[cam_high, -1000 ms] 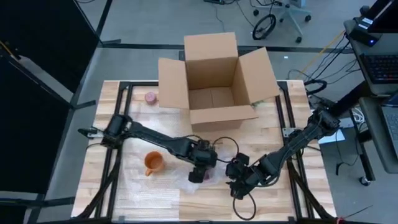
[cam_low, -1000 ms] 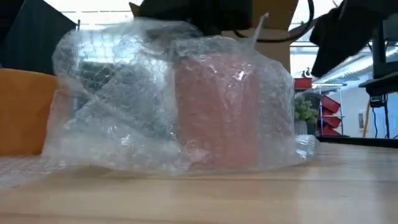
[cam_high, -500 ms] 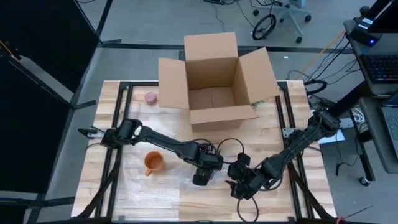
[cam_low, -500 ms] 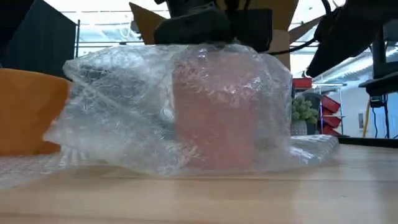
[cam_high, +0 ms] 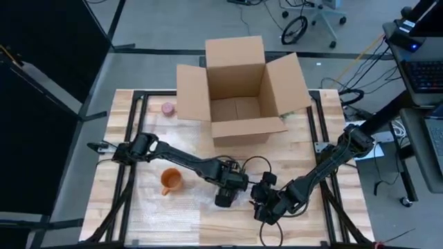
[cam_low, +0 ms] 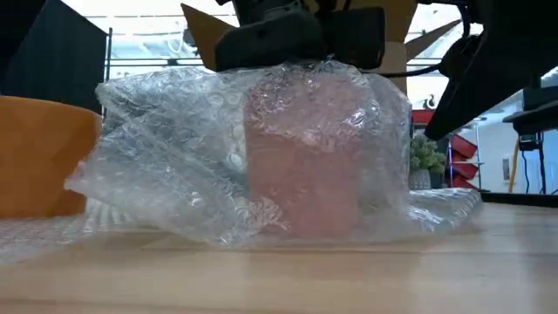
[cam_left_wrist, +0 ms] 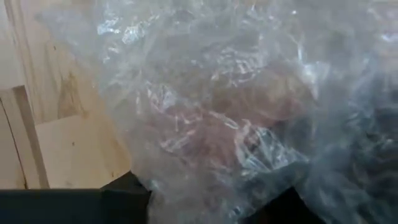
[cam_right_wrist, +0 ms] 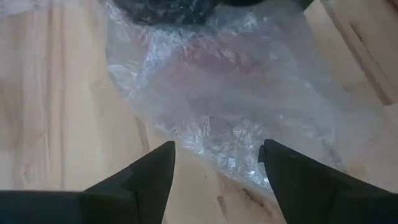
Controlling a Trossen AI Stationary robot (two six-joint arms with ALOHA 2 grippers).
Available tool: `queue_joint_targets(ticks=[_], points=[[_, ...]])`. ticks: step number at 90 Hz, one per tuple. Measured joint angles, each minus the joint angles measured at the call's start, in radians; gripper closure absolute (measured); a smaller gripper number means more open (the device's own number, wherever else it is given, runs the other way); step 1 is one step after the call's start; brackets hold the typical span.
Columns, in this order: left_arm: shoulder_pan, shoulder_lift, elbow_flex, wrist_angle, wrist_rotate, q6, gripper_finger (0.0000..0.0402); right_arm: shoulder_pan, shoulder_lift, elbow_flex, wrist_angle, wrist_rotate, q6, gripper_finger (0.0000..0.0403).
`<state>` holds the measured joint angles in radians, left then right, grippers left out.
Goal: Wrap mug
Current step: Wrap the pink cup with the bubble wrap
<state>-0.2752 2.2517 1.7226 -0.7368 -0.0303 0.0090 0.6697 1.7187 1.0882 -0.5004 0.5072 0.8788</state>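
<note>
A pink mug (cam_low: 305, 166) stands upright on the table near its front edge, under a sheet of clear bubble wrap (cam_low: 174, 157) that is draped over it and spreads onto the wood. My left gripper (cam_high: 225, 194) sits right on top of the covered mug; wrap hides its tips in the left wrist view, where the mug (cam_left_wrist: 261, 102) shows through the wrap. My right gripper (cam_right_wrist: 217, 144) is open just right of the mug, above the wrap's edge (cam_right_wrist: 236, 124), with nothing between its fingers.
An orange mug (cam_high: 169, 181) stands left of the wrapped one. An open cardboard box (cam_high: 239, 97) fills the far middle of the table, with a small pink thing (cam_high: 167, 108) to its left. Bare wood lies at the near right.
My left gripper has gone a little toward the near edge and down onto the mug. The wrap's flap, which stood raised to the left of the mug, now lies folded over the mug's top, and the wrap's right edge has spread out farther on the table.
</note>
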Motion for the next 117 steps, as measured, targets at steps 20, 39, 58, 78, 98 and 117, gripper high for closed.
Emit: queue_joint_targets(ticks=[20, 39, 58, 78, 98, 117], points=[[0.003, -0.039, 0.002, -0.011, 0.017, -0.001, 0.0227, 0.002, 0.0, 0.0, 0.003, 0.0, 0.003, 0.0174], [0.001, -0.072, 0.024, -0.047, 0.031, 0.009, 0.0204, 0.002, 0.0, 0.0, 0.004, 0.0, 0.002, 0.0174], [0.001, -0.091, 0.079, -0.106, 0.035, 0.028, 0.0173, 0.002, 0.0, 0.0, 0.003, 0.0, 0.001, 0.0174], [0.002, -0.09, 0.145, -0.163, 0.036, 0.036, 0.0159, 0.002, -0.001, 0.0, 0.003, 0.0, 0.0, 0.0174], [0.002, -0.092, 0.19, -0.2, 0.026, 0.052, 0.0159, 0.002, -0.001, 0.0, 0.003, 0.0, 0.0, 0.0174], [0.002, -0.092, 0.19, -0.234, 0.021, 0.053, 0.0159, 0.002, -0.019, 0.0, 0.024, 0.003, -0.044, 0.0174]])
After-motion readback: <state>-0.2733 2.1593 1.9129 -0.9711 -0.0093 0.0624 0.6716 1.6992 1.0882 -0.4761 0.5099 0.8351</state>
